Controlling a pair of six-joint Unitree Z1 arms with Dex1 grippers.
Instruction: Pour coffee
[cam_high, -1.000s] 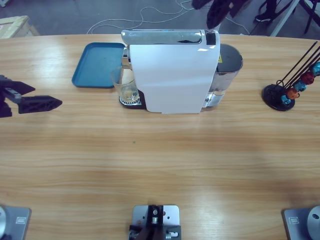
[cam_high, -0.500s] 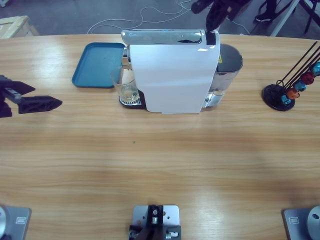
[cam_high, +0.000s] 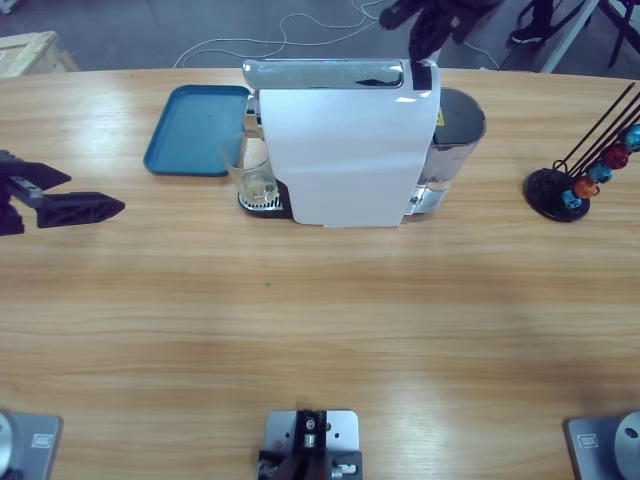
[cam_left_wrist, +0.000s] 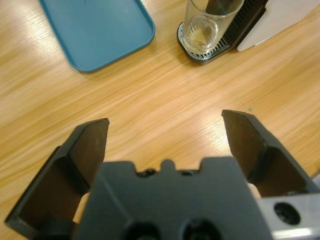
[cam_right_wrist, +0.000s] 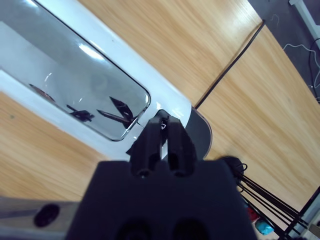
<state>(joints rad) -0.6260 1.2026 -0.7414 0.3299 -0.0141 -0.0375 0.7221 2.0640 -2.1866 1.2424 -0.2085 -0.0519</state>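
we judge brewing in hand: right gripper (cam_right_wrist: 162, 131), jaws pressed together, over the coffee machine (cam_high: 345, 150); left gripper (cam_left_wrist: 167, 137) spread, next take the glass (cam_left_wrist: 209, 22).

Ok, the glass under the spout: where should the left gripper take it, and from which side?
Probably grip the glass around its mid wall, coming level from the tray side. The machine blocks its other side and overhangs its rim, so a top grasp looks shut out. The left gripper is open, facing it.
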